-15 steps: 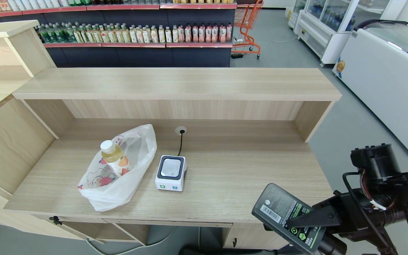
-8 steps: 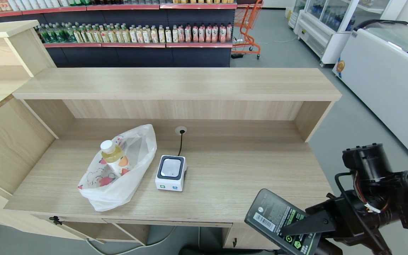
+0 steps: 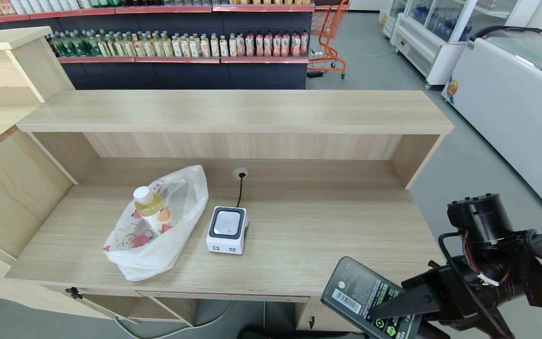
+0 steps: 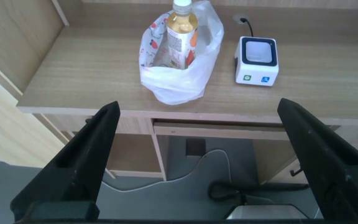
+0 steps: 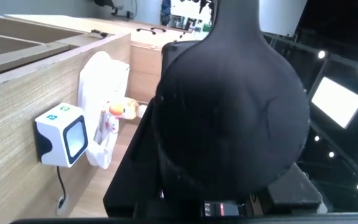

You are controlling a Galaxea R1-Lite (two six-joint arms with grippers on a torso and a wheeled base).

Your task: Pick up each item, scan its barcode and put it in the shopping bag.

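Right end effector point(image 3: 395, 308) grasps the dark packet point(image 3: 358, 289), barcode up. The scanner point(image 3: 227, 230) and shopping bag point(image 3: 158, 230) lie well apart to its left. Left end effector point(image 4: 197, 112) hangs released.

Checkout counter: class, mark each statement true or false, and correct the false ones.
1. The bottle stands inside the bag. True.
2. The scanner lies inside the bag. False: it sits on the counter beside the bag.
3. The right gripper holds a dark packet with a barcode. True.
4. The left gripper grips the bottle. False: it is open and empty, in front of the counter.
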